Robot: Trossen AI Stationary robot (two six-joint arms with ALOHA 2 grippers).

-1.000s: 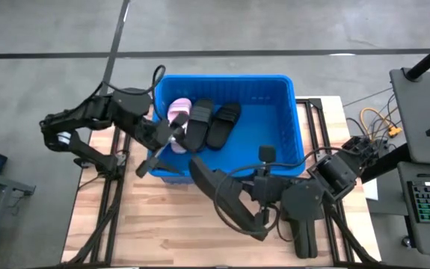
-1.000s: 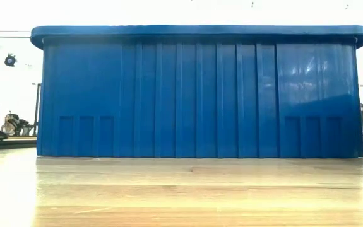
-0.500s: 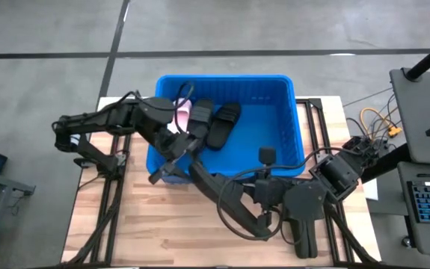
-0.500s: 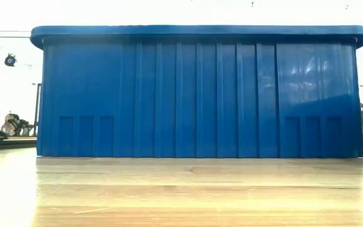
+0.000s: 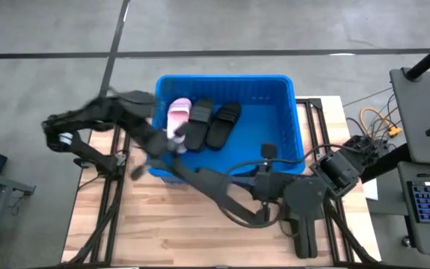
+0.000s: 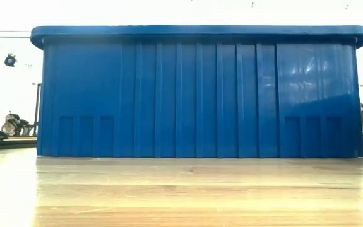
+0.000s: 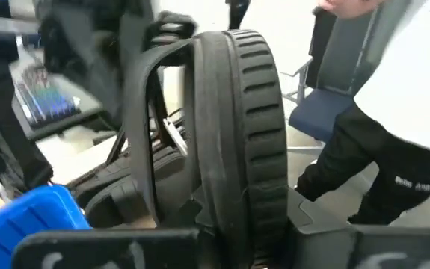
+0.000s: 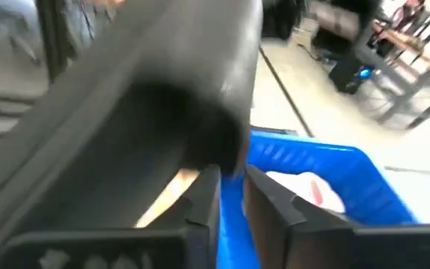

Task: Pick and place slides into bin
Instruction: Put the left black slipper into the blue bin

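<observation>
Wooden table [image 5: 162, 224], blue bin [image 5: 282, 112], black slide [image 5: 218, 190] between both claws, left claw [image 7: 222, 243] clamping its edge, right claw [image 8: 233, 194] narrow.

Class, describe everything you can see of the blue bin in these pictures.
The blue bin is a large, bright blue, rectangular plastic tub with ribbed walls and a thick rim. It stands upright at the far side of the wooden table. Inside lie one pink slide and two black slides, side by side at its left end.
</observation>
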